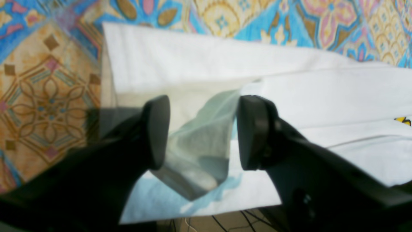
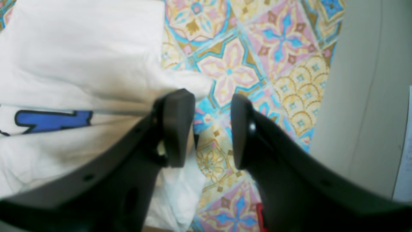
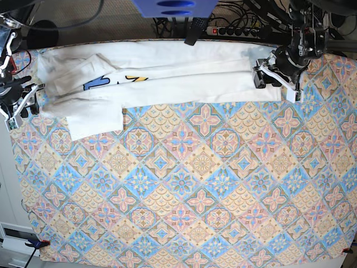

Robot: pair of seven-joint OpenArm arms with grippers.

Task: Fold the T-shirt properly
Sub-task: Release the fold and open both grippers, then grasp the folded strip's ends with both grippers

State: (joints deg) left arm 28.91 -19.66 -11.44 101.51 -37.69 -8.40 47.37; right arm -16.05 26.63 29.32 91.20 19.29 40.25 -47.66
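T-shirt: the T-shirt (image 3: 167, 81) lies as a long folded band along the far edge of the bench (image 3: 189, 184), on the patterned cloth (image 3: 201, 167); a sleeve (image 3: 95, 120) sticks out toward the near side at the left end, and part of the blue and yellow print (image 3: 114, 80) shows.

Left jaws: the left gripper (image 1: 202, 132) is over the right end of the band with its jaws released; a loose fold of fabric stands between them but I judge it is not pinched.

Right jaws: the right gripper (image 2: 212, 129) is at the left end, jaws parted, with only the patterned cloth between them; the shirt edge lies just beside one jaw.

Risk, snagging: if the left arm lifts away, the fold between its jaws may catch and drag the right end out of line.

Risk, sleeve: the sleeve may stay outside the band, so the next fold would come out lumpy.

Risk, far edge: the band lies near the bench edge and the cables (image 3: 240, 28); a push that way could slide fabric off.

Risk, left end: the fabric there looks bunched, so a grip may take several layers.
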